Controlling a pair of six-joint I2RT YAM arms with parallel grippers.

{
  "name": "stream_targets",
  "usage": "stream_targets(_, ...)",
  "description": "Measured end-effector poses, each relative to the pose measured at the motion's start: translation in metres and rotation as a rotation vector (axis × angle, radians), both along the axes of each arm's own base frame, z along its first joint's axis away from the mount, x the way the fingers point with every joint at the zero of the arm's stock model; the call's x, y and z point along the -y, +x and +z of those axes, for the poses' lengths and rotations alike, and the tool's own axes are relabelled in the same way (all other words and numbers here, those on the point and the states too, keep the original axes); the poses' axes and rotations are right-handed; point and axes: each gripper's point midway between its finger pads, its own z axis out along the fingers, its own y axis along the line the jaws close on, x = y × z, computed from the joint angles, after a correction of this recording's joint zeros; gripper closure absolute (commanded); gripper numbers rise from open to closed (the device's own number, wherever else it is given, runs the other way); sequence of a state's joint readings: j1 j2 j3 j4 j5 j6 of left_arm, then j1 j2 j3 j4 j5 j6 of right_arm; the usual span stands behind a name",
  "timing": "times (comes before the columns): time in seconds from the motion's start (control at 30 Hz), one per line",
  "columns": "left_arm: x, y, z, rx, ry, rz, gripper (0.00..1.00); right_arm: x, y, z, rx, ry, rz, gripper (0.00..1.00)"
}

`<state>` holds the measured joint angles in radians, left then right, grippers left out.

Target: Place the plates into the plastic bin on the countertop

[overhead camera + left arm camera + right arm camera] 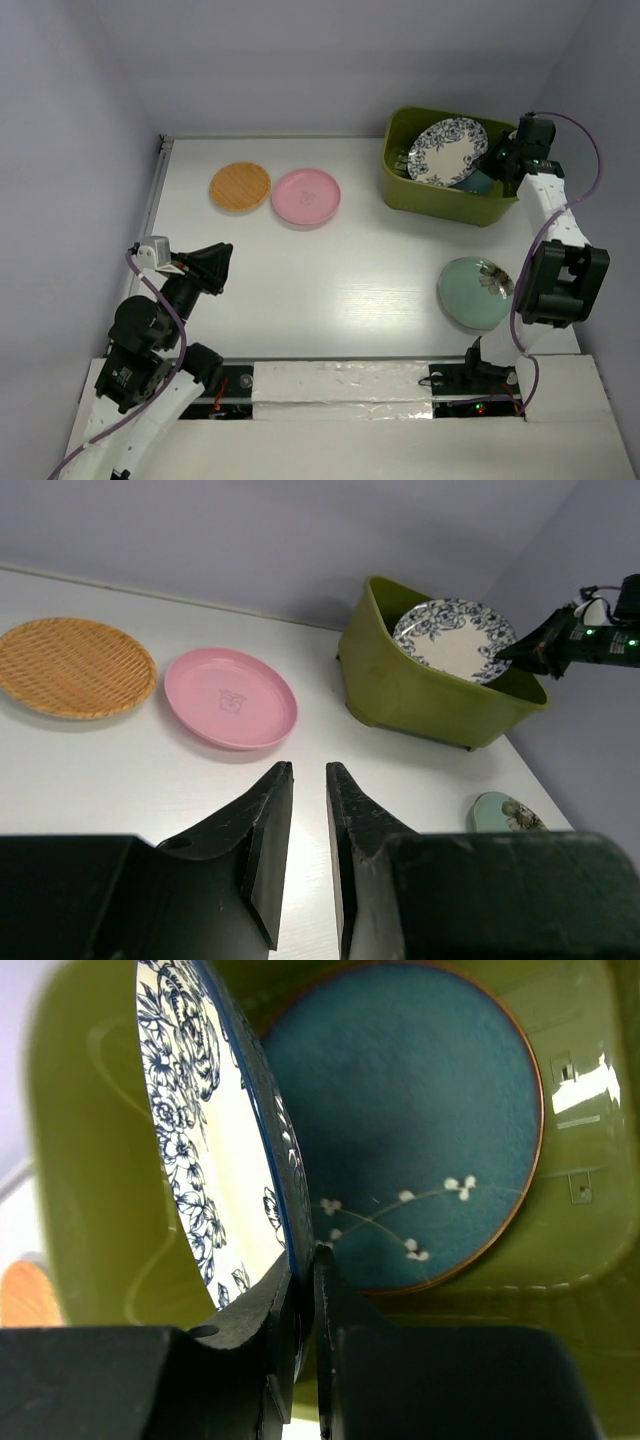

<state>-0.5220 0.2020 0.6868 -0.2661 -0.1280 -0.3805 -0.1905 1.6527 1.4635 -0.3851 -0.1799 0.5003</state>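
Blue-flowered plate [205,1150], rim pinched tight in right pincer [308,1266]

Countertop [350,280]: bin [440,203] at far right. In the bin the tilted plate [445,150] stands on edge, its rim pinched in my right gripper [308,1260] at the bin's right end; the inner plate [420,1130] sits beneath and behind it. Left of the bin, apart from it, middle plate [306,196] and leftmost plate [240,187] lie just beside each other. Near plate [472,295] lies before the bin, beside my right arm
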Motion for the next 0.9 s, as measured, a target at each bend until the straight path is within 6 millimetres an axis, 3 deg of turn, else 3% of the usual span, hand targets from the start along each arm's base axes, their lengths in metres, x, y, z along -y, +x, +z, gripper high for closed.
stream_targets(0.2,0.0,-0.002,0.002,0.007,-0.004,-0.002,0.82,0.002,0.004,-0.033,-0.077,0.007,0.0,1.0)
stream_targets(0.53,0.0,-0.002,0.002,0.008,-0.005,-0.008,0.81,0.005,0.008,-0.041,-0.085,0.005,-0.017,0.98)
stream_targets(0.73,0.001,-0.003,0.002,0.008,-0.006,-0.009,0.8,0.015,0.013,-0.062,-0.119,-0.012,-0.069,0.8)
stream_targets(0.9,0.002,-0.003,0.002,0.004,-0.015,-0.016,0.79,0.027,0.001,-0.088,-0.173,-0.042,-0.123,0.62)
